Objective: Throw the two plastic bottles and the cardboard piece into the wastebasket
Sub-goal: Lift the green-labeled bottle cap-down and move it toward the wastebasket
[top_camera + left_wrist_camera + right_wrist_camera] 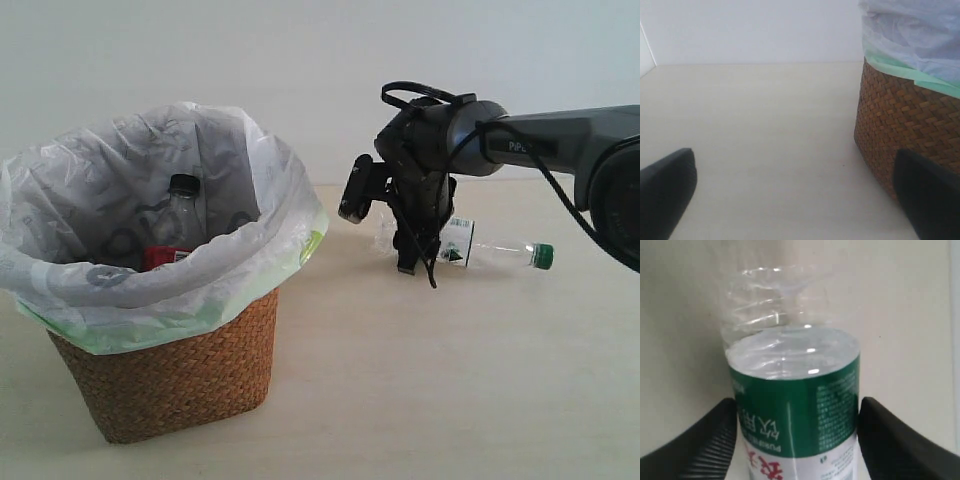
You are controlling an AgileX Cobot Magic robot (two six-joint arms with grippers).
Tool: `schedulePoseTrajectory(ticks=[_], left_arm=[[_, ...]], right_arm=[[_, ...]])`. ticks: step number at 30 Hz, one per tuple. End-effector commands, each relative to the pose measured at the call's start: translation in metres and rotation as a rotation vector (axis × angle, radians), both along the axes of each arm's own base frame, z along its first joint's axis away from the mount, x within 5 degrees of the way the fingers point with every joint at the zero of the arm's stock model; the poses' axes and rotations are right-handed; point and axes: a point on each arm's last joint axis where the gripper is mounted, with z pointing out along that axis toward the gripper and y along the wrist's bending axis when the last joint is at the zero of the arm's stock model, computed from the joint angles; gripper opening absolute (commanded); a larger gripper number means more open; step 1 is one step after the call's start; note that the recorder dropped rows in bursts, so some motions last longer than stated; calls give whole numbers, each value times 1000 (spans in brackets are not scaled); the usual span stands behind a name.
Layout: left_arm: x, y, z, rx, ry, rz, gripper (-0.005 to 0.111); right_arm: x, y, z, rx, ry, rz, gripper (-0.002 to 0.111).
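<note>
Pale tabletop (450, 380) carries the green-capped bottle (495, 250) lying on its side right of centre, the right gripper (415, 264) straddling its label, already clenched, so it should keep its grip while lifting over the wastebasket (180, 380) at lower left.

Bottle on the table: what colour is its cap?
Green. The cap shows best in the exterior view.

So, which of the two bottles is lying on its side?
The green-capped bottle, on the table; the black-capped bottle stands upright inside the wastebasket.
</note>
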Motion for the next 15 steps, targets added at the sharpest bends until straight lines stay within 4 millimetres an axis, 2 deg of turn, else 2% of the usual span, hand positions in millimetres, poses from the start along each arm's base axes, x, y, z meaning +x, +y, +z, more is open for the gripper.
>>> schedulePoseTrajectory(ticks=[1,12,14,15], left_arm=[[0,0,2,-10,-15,-5,108],[0,0,2,-10,-15,-5,108],[0,0,2,-10,-15,-5,108],[0,0,2,-10,-15,-5,108]], right_arm=[[-7,7,-6,108,81,-17,59],[-13,12,-43,157,211,-61,59],[-12,13,-47,172,205,-93,49],[-11,13,-46,197,185,-126,23]])
